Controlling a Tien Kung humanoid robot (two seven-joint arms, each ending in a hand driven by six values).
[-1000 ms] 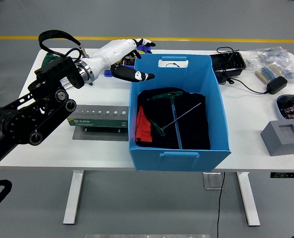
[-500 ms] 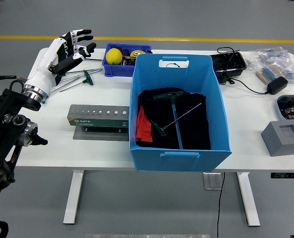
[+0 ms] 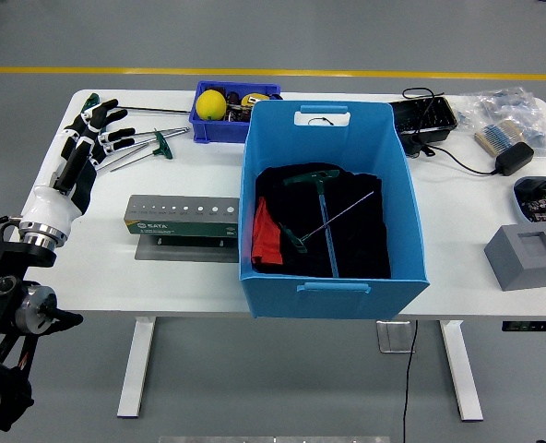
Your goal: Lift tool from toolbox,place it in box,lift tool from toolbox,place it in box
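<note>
The left hand (image 3: 87, 138) hovers left of the box (image 3: 333, 208), fingers spread and holding nothing, over the tabletop (image 3: 199, 277) beside loose T-handle tools (image 3: 148, 148). Inside the box lie two T-handle tools (image 3: 324, 217) — crossed on a black cloth (image 3: 356, 240) with a red patch. The grey toolbox (image 3: 183, 220) sits just left of the box; a small blue bin (image 3: 229, 113) stands behind it.

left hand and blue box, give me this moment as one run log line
left hand: open, over T-handle tools at table's far left | blue box: two T-handle tools inside | right hand: not in view
</note>
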